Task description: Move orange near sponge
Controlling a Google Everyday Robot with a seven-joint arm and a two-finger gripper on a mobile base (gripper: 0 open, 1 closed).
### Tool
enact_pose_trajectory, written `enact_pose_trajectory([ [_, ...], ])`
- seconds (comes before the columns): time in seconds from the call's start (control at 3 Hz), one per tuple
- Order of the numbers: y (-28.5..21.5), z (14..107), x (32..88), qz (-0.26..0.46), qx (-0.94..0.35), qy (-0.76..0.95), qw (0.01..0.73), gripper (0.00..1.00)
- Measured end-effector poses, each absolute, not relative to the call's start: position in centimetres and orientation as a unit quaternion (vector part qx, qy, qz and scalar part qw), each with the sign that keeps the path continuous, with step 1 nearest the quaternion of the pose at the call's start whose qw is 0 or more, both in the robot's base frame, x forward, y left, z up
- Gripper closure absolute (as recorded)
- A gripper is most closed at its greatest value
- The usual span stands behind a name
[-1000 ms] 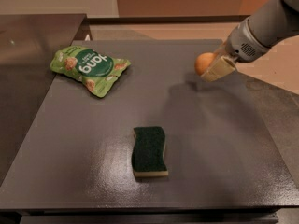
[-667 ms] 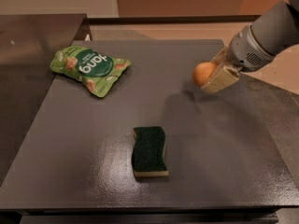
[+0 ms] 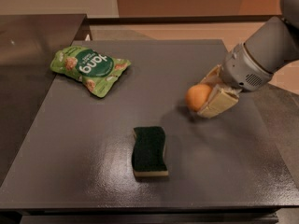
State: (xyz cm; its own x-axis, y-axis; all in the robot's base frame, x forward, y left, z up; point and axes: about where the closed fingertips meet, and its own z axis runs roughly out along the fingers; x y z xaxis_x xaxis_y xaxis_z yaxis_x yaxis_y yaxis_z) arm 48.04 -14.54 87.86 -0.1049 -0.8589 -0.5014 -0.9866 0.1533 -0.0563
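Toward the right edge of the table (image 3: 70, 162), about midway between far and near edges: gripper (image 3: 207, 98), on a grey arm (image 3: 261, 55) slanting in from over the right edge. Pinching the orange (image 3: 197, 96) between two pale fingers (image 3: 220, 104), one on the near side of the fruit, the other behind it. Hard to tell whether resting on the tabletop or held just above it; dark shadow directly below.

Near the front edge, around the middle: sponge (image 3: 149, 152), lying flat, dark green top up, pale base showing along the near side. Apart from the orange, to the left of it and closer to the front edge.

Toward the far left corner: green bag (image 3: 88, 69), lying flat, well apart from both sponge and orange.
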Motion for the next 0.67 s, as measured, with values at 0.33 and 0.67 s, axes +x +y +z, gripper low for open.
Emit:
enact_pose_trajectory([
  [0.33, -13.5, 86.6, 45.5, 0.163, -0.654, 0.713, 0.195, 1.00],
  [0.67, -12.5, 85.3, 43.4, 0.172, -0.666, 0.704, 0.178, 1.00],
])
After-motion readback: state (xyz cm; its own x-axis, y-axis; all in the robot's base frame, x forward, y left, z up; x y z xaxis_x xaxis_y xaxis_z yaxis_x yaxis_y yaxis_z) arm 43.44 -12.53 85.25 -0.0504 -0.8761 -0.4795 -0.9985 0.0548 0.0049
